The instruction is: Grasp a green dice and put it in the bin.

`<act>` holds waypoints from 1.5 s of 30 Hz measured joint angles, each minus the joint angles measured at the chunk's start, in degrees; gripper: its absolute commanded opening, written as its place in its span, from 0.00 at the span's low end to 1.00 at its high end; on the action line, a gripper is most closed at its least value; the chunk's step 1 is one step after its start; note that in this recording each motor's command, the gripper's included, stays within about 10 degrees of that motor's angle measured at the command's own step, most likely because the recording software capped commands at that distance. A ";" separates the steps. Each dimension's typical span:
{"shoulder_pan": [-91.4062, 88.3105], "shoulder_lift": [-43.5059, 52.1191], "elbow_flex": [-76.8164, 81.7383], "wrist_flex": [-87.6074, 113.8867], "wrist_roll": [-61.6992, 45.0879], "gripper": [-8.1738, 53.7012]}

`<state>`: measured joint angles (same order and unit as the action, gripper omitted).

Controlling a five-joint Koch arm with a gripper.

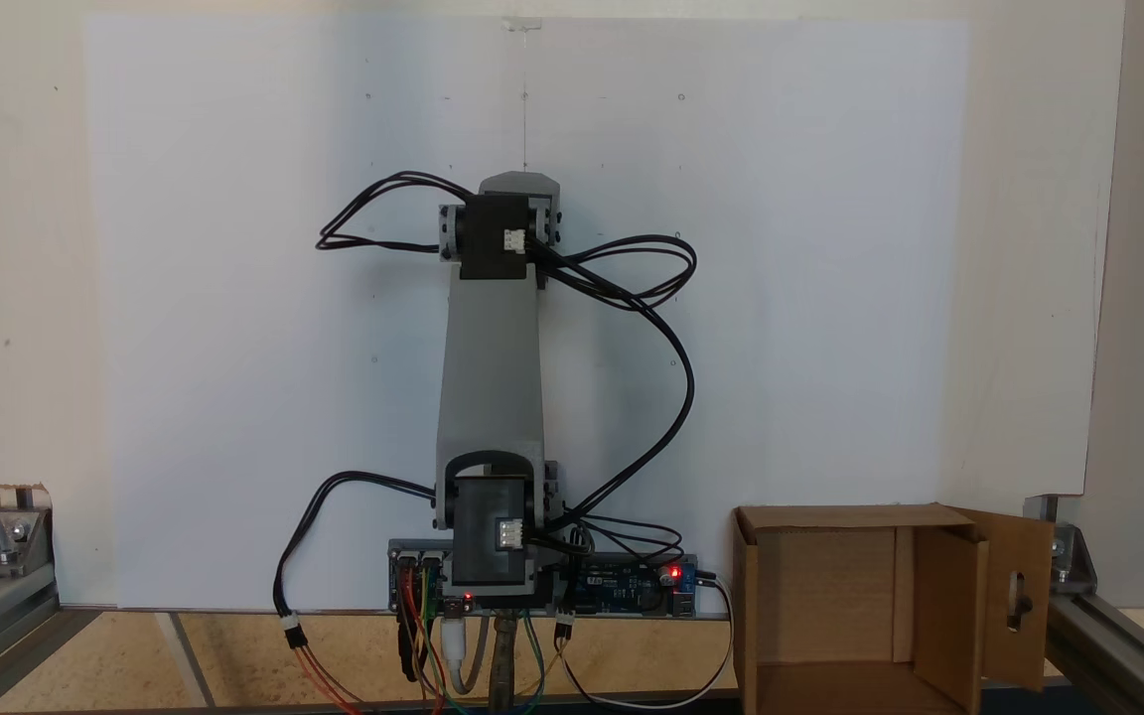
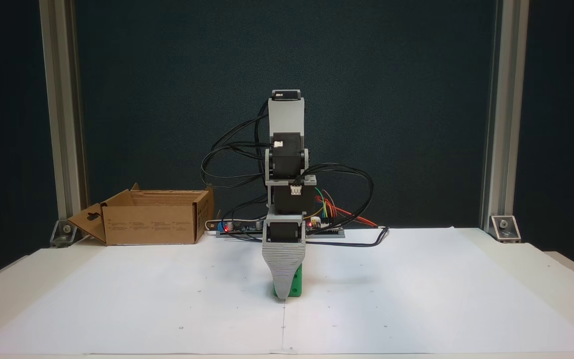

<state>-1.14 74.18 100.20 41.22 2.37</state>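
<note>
The green dice (image 2: 296,285) rests on the white paper near the middle of the table, in a fixed view from the front. My gripper (image 2: 282,294) points straight down over it, its tip at the paper. One grey ribbed finger (image 2: 283,267) covers most of the dice's front; the other jaw is hidden behind it, so I cannot tell whether the dice is gripped. The bin (image 2: 152,224), a brown cardboard box with its flaps spread, stands at the back left beside the arm's base. It sits at the lower right (image 1: 1014,596) from above, where the arm (image 1: 493,377) stretches over the paper.
A white paper sheet (image 2: 416,289) covers the table. The controller board (image 1: 632,586) and looping black cables (image 2: 227,164) sit at the arm's base. Aluminium frame posts (image 2: 63,124) and corner brackets (image 2: 503,227) stand at the back corners.
</note>
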 measured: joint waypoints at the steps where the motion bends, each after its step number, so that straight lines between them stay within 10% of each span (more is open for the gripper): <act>1: 0.09 0.00 0.00 0.00 0.00 0.71; 8: 0.35 0.00 0.00 0.00 -0.09 0.71; 16: 0.97 0.00 0.00 0.00 -0.09 0.33; 45: 8.35 12.22 -32.52 38.85 0.09 0.32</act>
<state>7.21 86.40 67.68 80.07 2.46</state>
